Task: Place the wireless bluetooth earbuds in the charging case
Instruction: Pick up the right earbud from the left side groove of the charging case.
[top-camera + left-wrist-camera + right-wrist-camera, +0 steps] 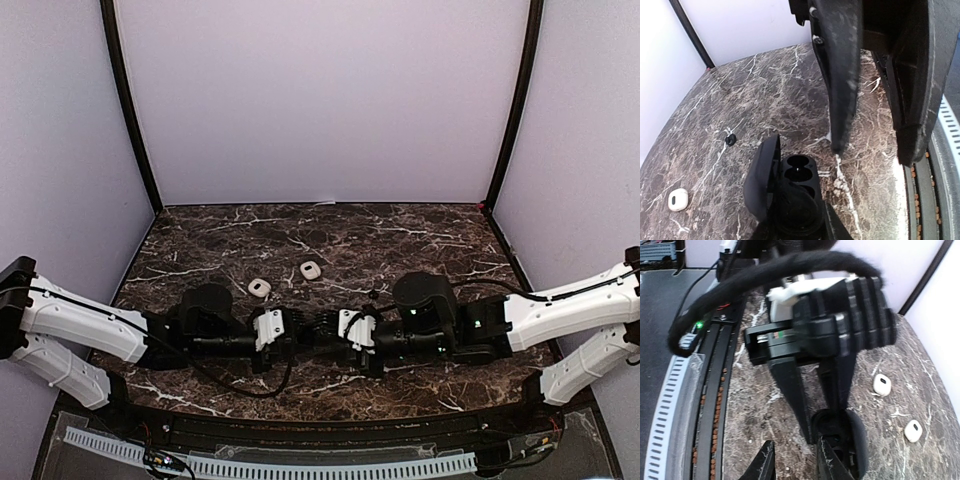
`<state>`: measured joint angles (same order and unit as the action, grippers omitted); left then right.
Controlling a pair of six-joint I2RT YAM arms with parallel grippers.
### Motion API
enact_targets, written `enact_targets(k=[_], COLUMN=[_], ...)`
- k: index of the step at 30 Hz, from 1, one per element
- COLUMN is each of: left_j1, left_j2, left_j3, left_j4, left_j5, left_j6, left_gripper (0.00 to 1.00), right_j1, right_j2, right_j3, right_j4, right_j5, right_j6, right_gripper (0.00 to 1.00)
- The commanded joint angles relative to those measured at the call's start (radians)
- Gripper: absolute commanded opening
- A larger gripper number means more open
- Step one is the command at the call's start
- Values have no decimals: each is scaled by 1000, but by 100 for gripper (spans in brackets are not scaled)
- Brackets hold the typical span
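a: from overhead, the left claw and the right claw meet nose to nose just below the middle of the frame. whatever sits between them is black on black there.

b: the left wrist view settles it. at its bottom centre is a black charging case, with its lid tipped up on the left and two round wells facing the camera. the left claw is clamped narrow on the case's lower end, at the bottom edge.

a: and the right claw?

b: its fingers hang down from the top of that same view. the tips are just above and to the right of the open case, not touching it, and marble shows through a modest gap between them. the right wrist view agrees: its own fingertips at the bottom edge stand part-way apart, with the case just beyond.

a: the earbuds?

b: one black earbud lies on the marble table, left of centre in the left wrist view and well apart from the case. the right wrist view doesn't catch it.

a: overhead i see a white pebble-shaped piece and a second white piece just above the claws.

b: the right wrist view has both near its right edge, each with a dark oval spot. the left wrist view shows only one, at lower left. i can't tell whether they're buds or cases.
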<state>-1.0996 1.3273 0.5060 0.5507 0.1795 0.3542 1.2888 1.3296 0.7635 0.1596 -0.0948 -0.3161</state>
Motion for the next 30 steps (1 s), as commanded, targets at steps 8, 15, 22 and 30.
enact_targets(k=[8, 15, 22, 30], left_j1=[-55, -60, -62, -62], left_j2=[13, 13, 6, -3], left_j3=[43, 46, 45, 40], left_j4=[30, 36, 28, 27], left_j5=[-164, -155, -139, -135], left_j6=[45, 38, 26, 15], left_gripper=[14, 14, 14, 14], right_j1=[8, 8, 8, 8], right_j2=[3, 7, 31, 55], right_j3=[-36, -30, -9, 12], right_j4=[117, 111, 98, 89], right_j5=[136, 138, 134, 155], right_j6=[3, -19, -46, -63], right_gripper=[31, 32, 34, 36])
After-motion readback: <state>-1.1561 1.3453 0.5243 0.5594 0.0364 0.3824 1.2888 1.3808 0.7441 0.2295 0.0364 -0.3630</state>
